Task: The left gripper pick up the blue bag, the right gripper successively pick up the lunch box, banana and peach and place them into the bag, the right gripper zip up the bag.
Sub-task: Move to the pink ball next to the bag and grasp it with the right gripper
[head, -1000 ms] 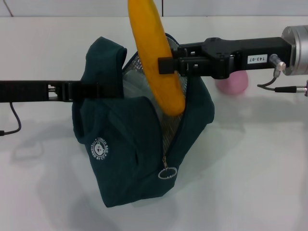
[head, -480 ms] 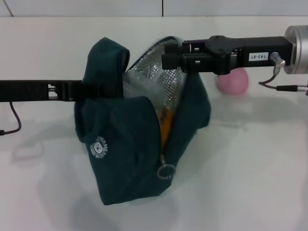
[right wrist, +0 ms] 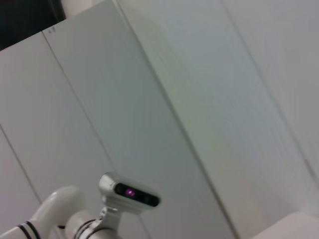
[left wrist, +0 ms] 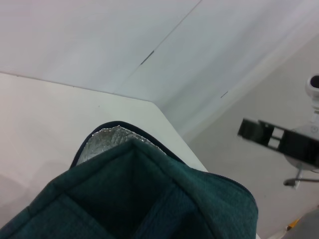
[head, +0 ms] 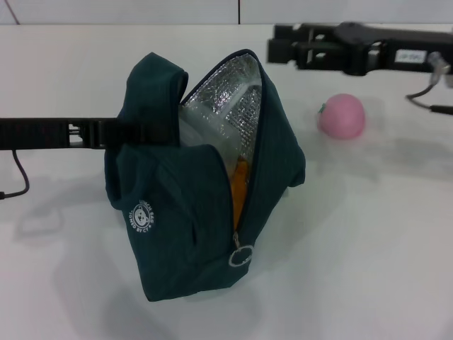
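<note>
From where I sit, the white table [head: 368, 234] fills the head view, and the blue bag [head: 191, 234] stands on it, propped upright with its mouth gaping and the silver lining [head: 226, 99] showing. My left gripper [head: 145, 132] reaches in from the left side and is clamped on the bag's near rim just under the folded handle, holding that edge up; the bag hangs off the end of it and spreads below and to the right. My right gripper [head: 272, 48] hovers high at the far right, above and beyond the bag's open mouth, with nothing in it; I cannot tell how far its fingers are parted. Inside the bag, below and left of that gripper, a strip of the banana [head: 239, 191] shows along the zipper opening. The peach [head: 341, 115] sits on the table just below the right gripper's arm, apart from the bag. The zipper ring [head: 241, 257] dangles at the bag's lower front.
</note>
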`<state>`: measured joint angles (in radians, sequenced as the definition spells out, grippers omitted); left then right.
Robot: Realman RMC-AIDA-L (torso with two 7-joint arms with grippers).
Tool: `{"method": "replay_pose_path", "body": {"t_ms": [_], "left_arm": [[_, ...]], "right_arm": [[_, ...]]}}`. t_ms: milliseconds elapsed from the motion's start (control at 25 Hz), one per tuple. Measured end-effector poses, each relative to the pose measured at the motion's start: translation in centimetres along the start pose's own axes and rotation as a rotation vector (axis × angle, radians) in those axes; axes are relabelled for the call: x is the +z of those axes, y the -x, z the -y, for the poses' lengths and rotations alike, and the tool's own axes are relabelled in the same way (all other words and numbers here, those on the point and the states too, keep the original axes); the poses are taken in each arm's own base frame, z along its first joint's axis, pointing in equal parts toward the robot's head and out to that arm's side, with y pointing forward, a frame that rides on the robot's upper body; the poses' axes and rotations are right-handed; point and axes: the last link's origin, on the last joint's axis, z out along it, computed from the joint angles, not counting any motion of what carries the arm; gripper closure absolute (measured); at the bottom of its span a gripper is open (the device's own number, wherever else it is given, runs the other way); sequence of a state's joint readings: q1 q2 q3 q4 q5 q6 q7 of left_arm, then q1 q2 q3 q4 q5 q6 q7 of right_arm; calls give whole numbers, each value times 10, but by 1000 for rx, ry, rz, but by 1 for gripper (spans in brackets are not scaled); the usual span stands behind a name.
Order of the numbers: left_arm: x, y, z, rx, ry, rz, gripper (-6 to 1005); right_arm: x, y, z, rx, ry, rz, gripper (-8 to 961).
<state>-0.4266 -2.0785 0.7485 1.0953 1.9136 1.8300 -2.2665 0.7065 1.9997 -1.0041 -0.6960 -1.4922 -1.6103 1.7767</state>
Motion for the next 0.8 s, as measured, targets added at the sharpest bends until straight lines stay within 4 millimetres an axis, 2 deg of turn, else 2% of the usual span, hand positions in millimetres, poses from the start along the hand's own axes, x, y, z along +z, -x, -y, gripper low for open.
{"method": "replay_pose_path", "body": {"t_ms": [120, 600, 800], "left_arm": [[0, 0, 0, 2, -1, -1, 957], [0, 2, 0, 1, -1, -3, 957], [-1, 2, 1, 1, -3, -3, 957]], "right_arm": [[-15, 0, 3, -81, -37, 26, 207], [-63, -33, 21, -323, -287, 18, 150], [-76, -48, 43, -321, -477, -15, 132]]}}
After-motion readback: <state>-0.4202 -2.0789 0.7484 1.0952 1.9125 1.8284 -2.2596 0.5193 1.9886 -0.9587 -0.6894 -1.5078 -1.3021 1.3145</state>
